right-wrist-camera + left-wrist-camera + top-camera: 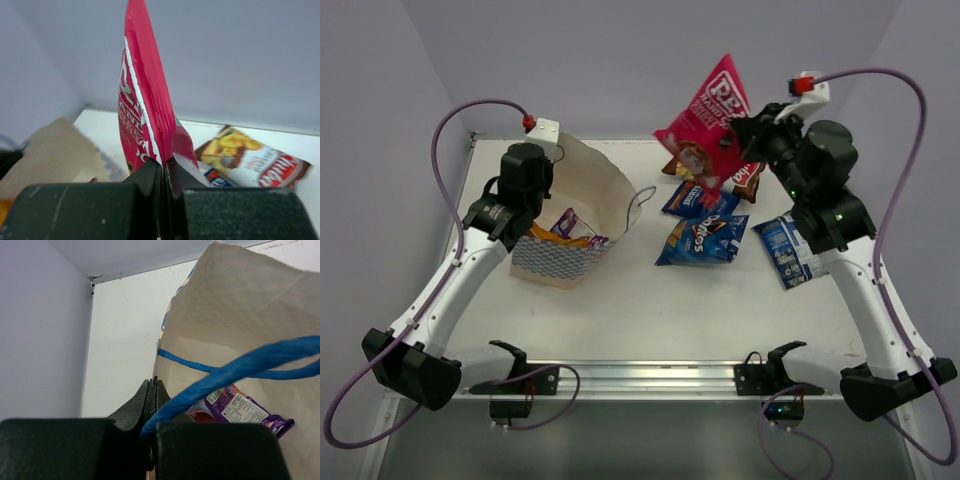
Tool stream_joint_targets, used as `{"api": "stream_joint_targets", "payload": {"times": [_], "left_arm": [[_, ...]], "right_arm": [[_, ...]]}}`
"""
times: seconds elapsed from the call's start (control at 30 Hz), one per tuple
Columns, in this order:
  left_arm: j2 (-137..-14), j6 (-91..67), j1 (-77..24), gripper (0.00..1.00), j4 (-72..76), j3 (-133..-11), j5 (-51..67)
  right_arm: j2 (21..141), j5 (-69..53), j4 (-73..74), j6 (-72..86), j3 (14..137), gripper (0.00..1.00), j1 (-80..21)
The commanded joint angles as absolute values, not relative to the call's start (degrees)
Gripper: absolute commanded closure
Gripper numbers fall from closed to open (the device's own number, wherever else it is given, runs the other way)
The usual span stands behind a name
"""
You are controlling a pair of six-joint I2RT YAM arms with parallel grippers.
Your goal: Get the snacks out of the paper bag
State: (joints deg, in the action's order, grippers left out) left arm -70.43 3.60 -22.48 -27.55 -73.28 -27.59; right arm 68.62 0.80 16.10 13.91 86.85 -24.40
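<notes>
The paper bag (582, 205) lies tilted at the left of the table, mouth up and to the right. A purple packet (570, 228) shows inside it, and in the left wrist view (240, 407). My left gripper (152, 390) is shut on the bag's blue string handle (250, 365). My right gripper (165, 167) is shut on the red-pink packet (708, 122) and holds it in the air over the back of the table; the packet also shows in the right wrist view (145, 100).
On the table right of the bag lie a blue Doritos packet (705, 240), a blue-and-white packet (786, 248), another small blue packet (697, 198) and a brown-and-white packet (250, 162). Walls stand close behind and to both sides.
</notes>
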Motion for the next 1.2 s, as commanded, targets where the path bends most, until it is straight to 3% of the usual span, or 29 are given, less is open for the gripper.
{"api": "stream_joint_targets", "payload": {"times": [0.0, 0.3, 0.47, 0.67, 0.87, 0.93, 1.07, 1.1, 1.17], "left_arm": [[-70.2, 2.6, -22.1, 1.00, -26.2, -75.2, -28.5], [-69.4, 2.7, -22.1, 1.00, -26.2, -74.9, -25.9], [-68.8, 2.7, -22.1, 1.00, -26.1, -74.5, -24.9], [-68.8, 2.7, -22.1, 1.00, -26.2, -74.2, -24.1], [-69.1, 2.8, -22.1, 1.00, -26.1, -74.4, -22.9], [-69.2, 3.1, -22.1, 1.00, -25.9, -74.4, -22.3], [-69.2, 4.7, -22.1, 1.00, -25.1, -75.0, -21.6], [-69.3, 4.9, -22.1, 1.00, -24.4, -75.1, -21.6], [-69.5, 6.1, -22.1, 1.00, -23.6, -75.8, -20.9]], "right_arm": [[66.4, 6.8, 15.6, 18.6, 84.9, 1.00, -16.2], [81.3, 15.0, 15.5, 23.9, 87.3, 1.00, 1.7], [92.9, 18.2, 14.9, 27.4, 90.7, 1.00, 5.5], [103.0, 0.5, 12.0, 30.8, 93.4, 1.00, 8.6], [104.0, -9.0, 6.8, 38.0, 86.4, 1.00, 14.6], [103.6, -9.1, 7.3, 41.0, 83.3, 0.91, 17.4], [100.8, -2.8, 11.1, 39.1, 81.1, 0.54, 18.4], [100.1, -0.1, 13.6, 38.3, 81.2, 0.36, 18.4], [97.8, 3.2, 17.2, 37.4, 81.1, 0.22, 18.3]]}}
